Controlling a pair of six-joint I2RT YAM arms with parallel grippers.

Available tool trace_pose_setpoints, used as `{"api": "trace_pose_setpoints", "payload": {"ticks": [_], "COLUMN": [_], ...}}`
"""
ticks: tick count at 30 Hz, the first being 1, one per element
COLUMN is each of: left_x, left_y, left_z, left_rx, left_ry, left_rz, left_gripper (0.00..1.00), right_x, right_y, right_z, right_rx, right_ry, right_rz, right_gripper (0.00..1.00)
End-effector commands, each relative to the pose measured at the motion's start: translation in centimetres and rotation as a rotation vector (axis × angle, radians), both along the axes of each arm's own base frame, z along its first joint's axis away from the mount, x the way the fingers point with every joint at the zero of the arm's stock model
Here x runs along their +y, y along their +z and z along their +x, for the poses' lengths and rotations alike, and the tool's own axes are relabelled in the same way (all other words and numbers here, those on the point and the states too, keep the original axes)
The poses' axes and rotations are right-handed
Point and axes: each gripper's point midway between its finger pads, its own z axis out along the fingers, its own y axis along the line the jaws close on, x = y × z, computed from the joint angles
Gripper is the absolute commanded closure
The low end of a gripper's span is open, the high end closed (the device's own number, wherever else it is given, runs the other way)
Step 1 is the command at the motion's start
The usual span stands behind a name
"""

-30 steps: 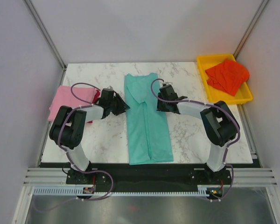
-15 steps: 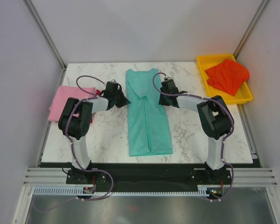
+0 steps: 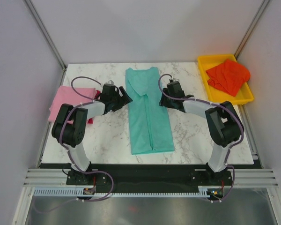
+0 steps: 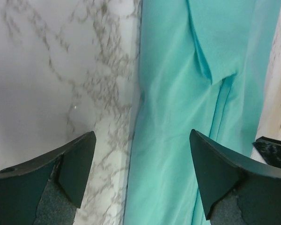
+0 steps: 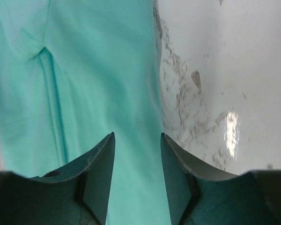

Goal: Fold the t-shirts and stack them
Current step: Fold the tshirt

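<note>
Teal t-shirt folded lengthwise, left pincer wide open, right pincer part open, both empty

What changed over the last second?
The left gripper and right gripper moved away from the bases, and the teal t-shirt slid farther up the table with them; both now stand open over its long edges. Pink t-shirt, orange-red t-shirt and yellow tray stayed put.

left gripper extended forward, pointing inward to the right, jaws spread wide, nothing held. right gripper likewise extended, pointing inward left, jaws parted less widely, nothing held.
</note>
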Motion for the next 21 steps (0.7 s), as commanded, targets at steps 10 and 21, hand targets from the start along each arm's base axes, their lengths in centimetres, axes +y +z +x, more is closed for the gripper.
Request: {"api": "trace_pose_setpoints", "payload": {"ticks": [10,21], "left_x": [-0.3,-0.8], "left_y": [-2.0,-1.4], "left_z": [-18.7,-26.5], "left_rx": [0.233,0.127], "left_ry": [-0.078,-0.12], "left_rz": [0.039,-0.053], "left_gripper": [0.18,0.36], "right_x": [-0.8,-3.4], "right_y": [1.0,2.6], "right_z": [-17.5,-25.5], "right_rx": [0.163,0.126], "right_ry": [0.199,0.198], "right_rz": [0.045,0.15], "right_gripper": [0.39,0.4]}}
